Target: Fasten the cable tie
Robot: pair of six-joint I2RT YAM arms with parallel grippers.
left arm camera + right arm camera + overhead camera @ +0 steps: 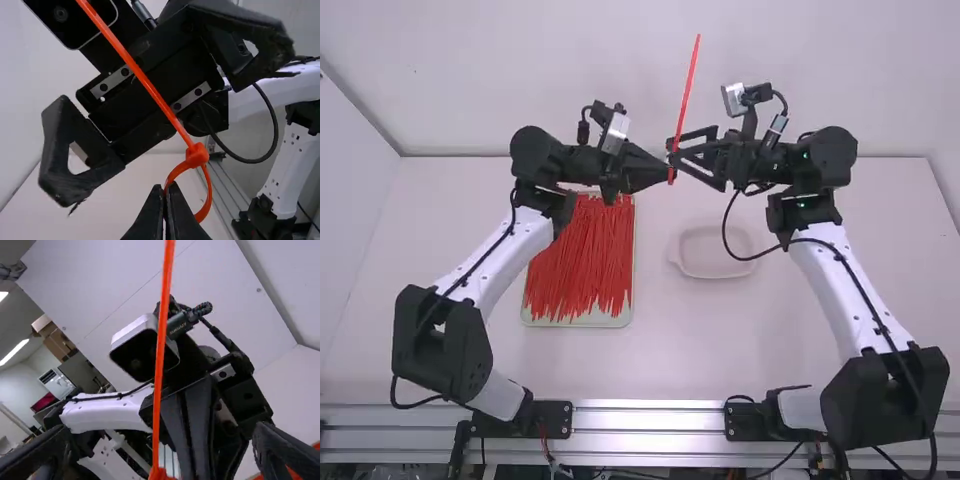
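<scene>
Item, nearest first: we log a tray [626,318] bearing a heap of spare red cable ties [582,262] on the white table [440,200], with a shallow white dish [715,266] beside it. Farther off and raised above the table, we record the left gripper [164,199], fingers pressed together and pinching the loop [205,199] of one red cable tie [686,90] just below its head [196,155]. The strap stands nearly upright. The right gripper [673,160] faces it, fingers spread wide on either side of the strap.
</scene>
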